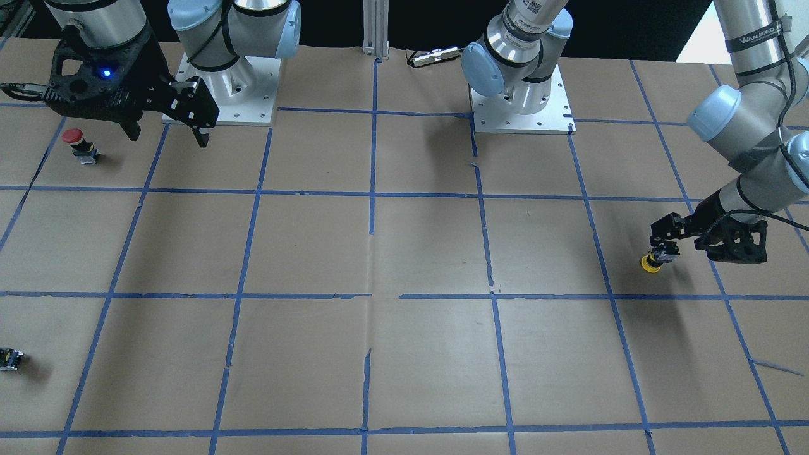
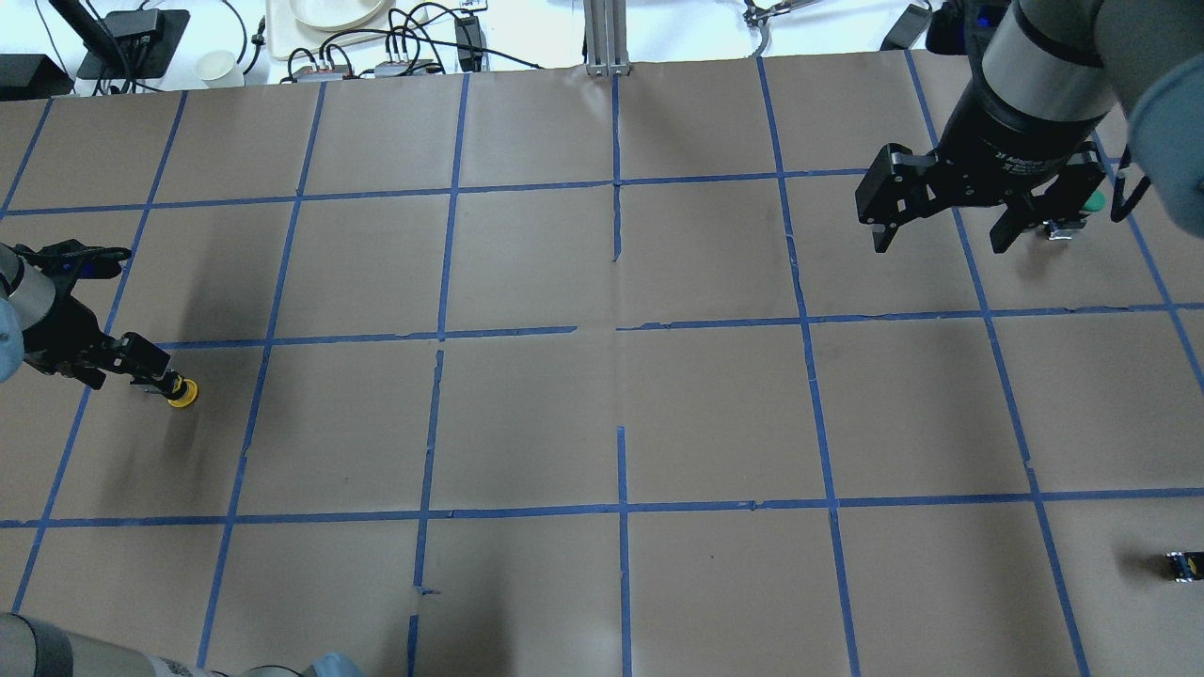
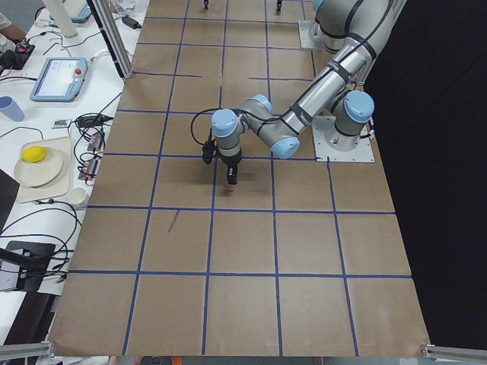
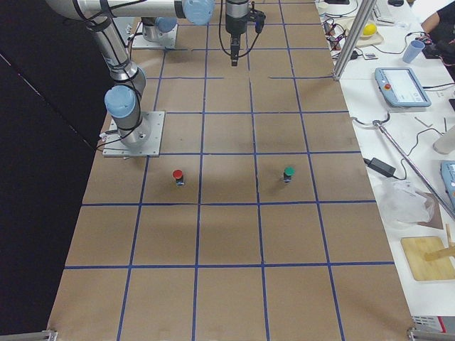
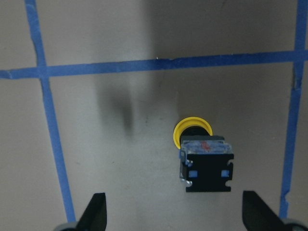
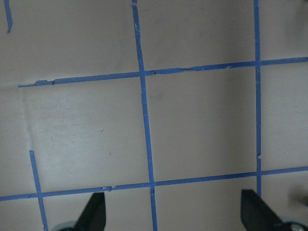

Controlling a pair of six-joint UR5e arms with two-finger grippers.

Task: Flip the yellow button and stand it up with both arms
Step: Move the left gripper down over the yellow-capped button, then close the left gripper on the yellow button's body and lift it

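The yellow button (image 1: 654, 259) is on the brown paper near the robot's left end of the table, with its yellow cap low and its black-and-grey body above it. In the left wrist view the button (image 5: 204, 161) shows its black base toward the camera, with the cap beyond. My left gripper (image 5: 175, 214) is open, points down just above it, and holds nothing. It also shows in the overhead view (image 2: 150, 371) beside the button (image 2: 181, 392). My right gripper (image 2: 941, 240) is open and empty, high over the far right of the table.
A red-capped button (image 1: 76, 142) stands off to the side of the right gripper (image 1: 169, 136). A green-capped button (image 4: 288, 172) stands a square away from it. Blue tape lines grid the table (image 2: 611, 414).
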